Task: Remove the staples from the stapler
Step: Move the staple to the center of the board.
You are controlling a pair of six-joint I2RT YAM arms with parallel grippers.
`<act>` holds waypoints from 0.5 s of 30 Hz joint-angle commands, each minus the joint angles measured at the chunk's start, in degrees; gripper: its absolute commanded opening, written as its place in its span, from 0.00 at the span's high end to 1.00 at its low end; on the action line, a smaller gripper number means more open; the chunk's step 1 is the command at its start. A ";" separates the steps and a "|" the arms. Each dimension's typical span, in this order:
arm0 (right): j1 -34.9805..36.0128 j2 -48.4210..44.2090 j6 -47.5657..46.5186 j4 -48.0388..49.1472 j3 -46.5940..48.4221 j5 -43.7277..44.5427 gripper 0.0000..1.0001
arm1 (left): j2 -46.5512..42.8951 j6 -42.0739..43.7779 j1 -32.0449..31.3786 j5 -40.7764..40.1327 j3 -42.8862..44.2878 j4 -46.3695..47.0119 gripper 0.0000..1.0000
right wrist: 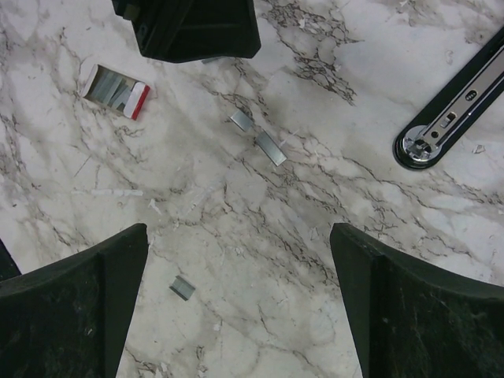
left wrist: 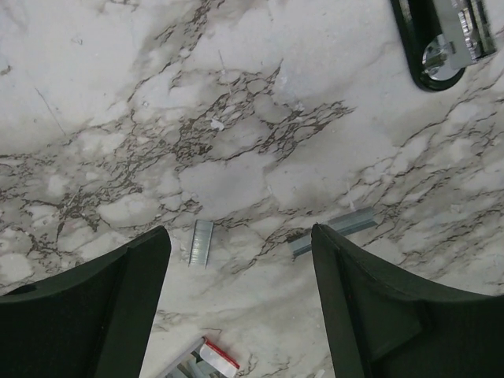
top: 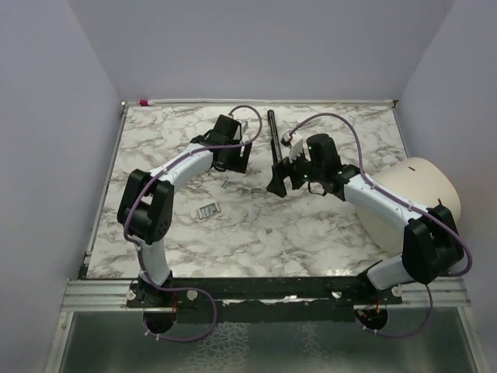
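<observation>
The stapler (right wrist: 116, 89) lies on the tabletop (right wrist: 236, 205), near the right fingers. Loose staples (left wrist: 201, 242) lie beside it, so the emptying looks partly done. Next, the left fingers likely must drop onto a loose staple strip. The left fingers and the right fingers (right wrist: 71, 307) are spread wide and hold nothing.

Marble-patterned table (top: 326, 233), seen from above. The red-and-white staple box (top: 208, 210) lies flat on its left half. Two staple strips (right wrist: 271, 148) rest near each other between the box and the long black stapler (top: 273, 136), which lies well beyond the box toward the far edge. A shorter strip (right wrist: 182, 287) lies alone, apart from the stapler. A cream cylinder (top: 423, 198) sits far to the stapler's right.
</observation>
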 commanded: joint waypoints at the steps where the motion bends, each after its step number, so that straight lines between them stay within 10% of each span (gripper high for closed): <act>1: -0.23 -0.69 0.86 2.35 -1.49 -1.78 0.01 | 1.65 1.31 0.52 -3.87 1.14 -3.83 0.25; 15: -0.25 0.05 1.27 2.80 -1.75 -3.55 0.01 | 3.90 0.69 0.33 -4.77 -0.61 -8.88 0.33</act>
